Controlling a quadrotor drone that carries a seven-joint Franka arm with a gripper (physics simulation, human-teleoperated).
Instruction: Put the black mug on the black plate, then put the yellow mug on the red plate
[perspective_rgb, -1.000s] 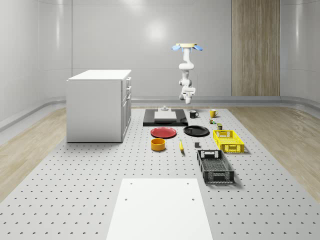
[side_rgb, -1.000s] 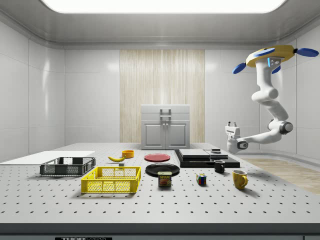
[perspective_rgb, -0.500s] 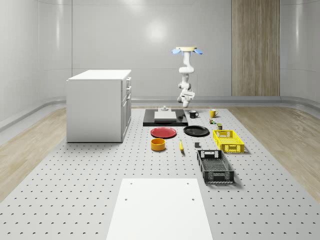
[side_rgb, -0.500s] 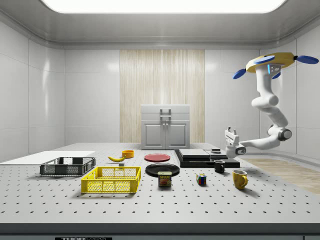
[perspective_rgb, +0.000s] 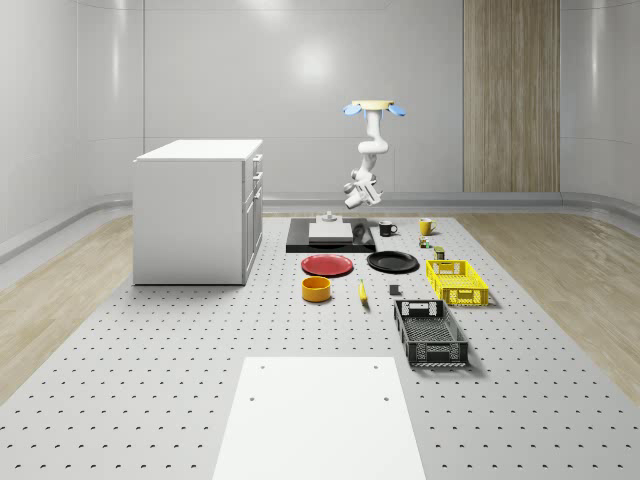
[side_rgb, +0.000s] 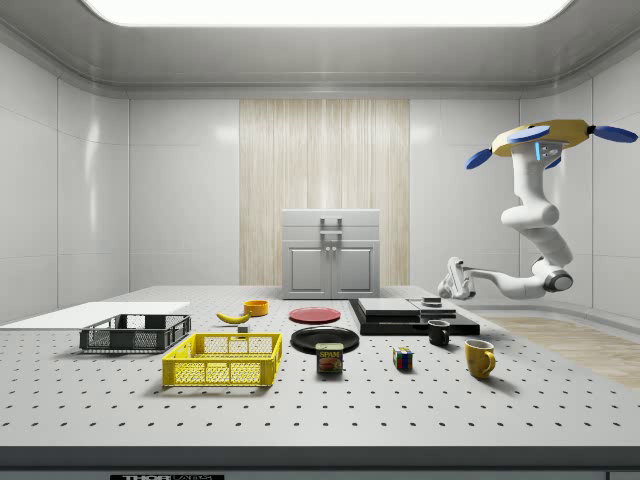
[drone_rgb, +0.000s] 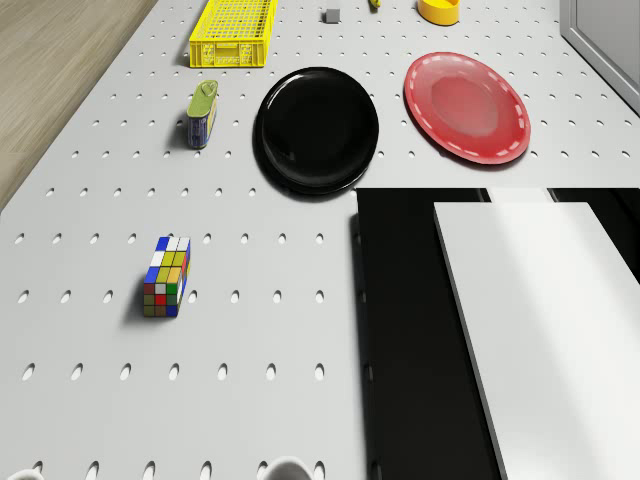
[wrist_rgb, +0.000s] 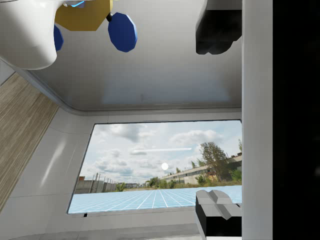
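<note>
Near the far edge of the grey perforated bench (perspective_rgb: 150, 400), the small black mug (perspective_rgb: 386, 228) stands upright just beside the flat black slab (perspective_rgb: 300, 243) that carries a white block, and the round black plate (perspective_rgb: 392, 262) it belongs on lies bare a little nearer the bench's middle. The small yellow mug (perspective_rgb: 426, 227) stands further along that far edge, well apart from the round red plate (perspective_rgb: 328, 265), which also lies bare next to the black plate. By that showing, neither step is done: both mugs sit on the bench, and both plates wait with nothing on them. The yellow-bodied, blue-rotored drone (side_rgb: 545, 135) hovers high beyond the far edge, behind the slab and the mugs. Its white jointed arm (side_rgb: 530, 225) bends down and reaches out over the slab, so the pincer (side_rgb: 452, 278) hangs in the air above the slab, near the black mug but well clear of it and holding nothing. In the wrist view its two dark fingertips (wrist_rgb: 216, 31) stand spread apart, with open room between them. What is left, I judge, is everything: lower to the black mug, carry it to the black plate, then do likewise with the yellow mug and the red plate.
</note>
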